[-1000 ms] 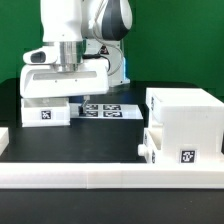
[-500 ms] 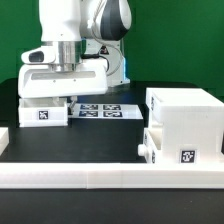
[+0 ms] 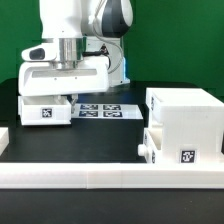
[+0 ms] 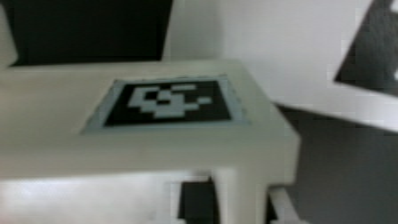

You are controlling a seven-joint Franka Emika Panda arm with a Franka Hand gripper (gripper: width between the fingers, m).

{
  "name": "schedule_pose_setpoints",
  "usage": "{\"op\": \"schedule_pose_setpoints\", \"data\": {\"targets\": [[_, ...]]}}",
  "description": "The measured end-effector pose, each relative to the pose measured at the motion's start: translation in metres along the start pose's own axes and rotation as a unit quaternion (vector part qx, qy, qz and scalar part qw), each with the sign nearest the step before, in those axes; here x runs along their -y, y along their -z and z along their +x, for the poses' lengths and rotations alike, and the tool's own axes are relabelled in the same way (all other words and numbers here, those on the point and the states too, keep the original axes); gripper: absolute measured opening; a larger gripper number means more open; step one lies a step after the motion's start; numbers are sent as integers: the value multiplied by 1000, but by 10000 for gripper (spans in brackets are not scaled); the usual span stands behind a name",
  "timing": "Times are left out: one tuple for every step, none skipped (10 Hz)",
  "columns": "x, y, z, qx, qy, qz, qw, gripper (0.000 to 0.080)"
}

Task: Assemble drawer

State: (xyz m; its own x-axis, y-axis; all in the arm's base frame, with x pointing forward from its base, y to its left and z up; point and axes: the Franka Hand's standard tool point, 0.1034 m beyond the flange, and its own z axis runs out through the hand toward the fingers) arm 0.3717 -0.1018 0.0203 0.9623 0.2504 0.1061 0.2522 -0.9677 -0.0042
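A small white drawer tray (image 3: 45,110) with a black-and-white tag stands at the exterior view's left, under the arm's hand. My gripper (image 3: 68,98) reaches down at the tray's right wall. In the wrist view the tagged tray (image 4: 166,103) fills the picture. My gripper (image 4: 240,205) has one dark finger (image 4: 199,200) on each side of the tray's white wall, shut on it. The large cube-shaped casing (image 3: 185,108) stands at the exterior view's right. A second tagged tray (image 3: 178,150) is in its left side.
The marker board (image 3: 100,109) lies flat on the black table behind the middle. A long low white border bar (image 3: 110,180) runs along the front, and another (image 3: 4,138) is at the exterior view's left edge.
The hand and the small tray have shifted slightly up and to the exterior view's right together. The casing and the second tray have not moved.
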Motion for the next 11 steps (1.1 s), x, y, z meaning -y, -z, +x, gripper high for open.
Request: {"op": "schedule_pose_setpoints", "data": {"targets": [[1,7,10,3,6,4,1000,37],[3,15,25,3,12,8,1000,38],[4,24,41,0,22,9,1000,38],[7,31,56,-4,32,9,999,38],[12,39,74,-8,46,11,999,38],[15,44,90,-12,57,12,998,38],[17,47,104,-9,66,19,998,38],[17,50,122,-10,84,25,996,38],[15,48,120,-12,96,23,995,38],[16,46,117,-10,111,23,994,38],[16,46,117,-11,143,23,989,38]]}}
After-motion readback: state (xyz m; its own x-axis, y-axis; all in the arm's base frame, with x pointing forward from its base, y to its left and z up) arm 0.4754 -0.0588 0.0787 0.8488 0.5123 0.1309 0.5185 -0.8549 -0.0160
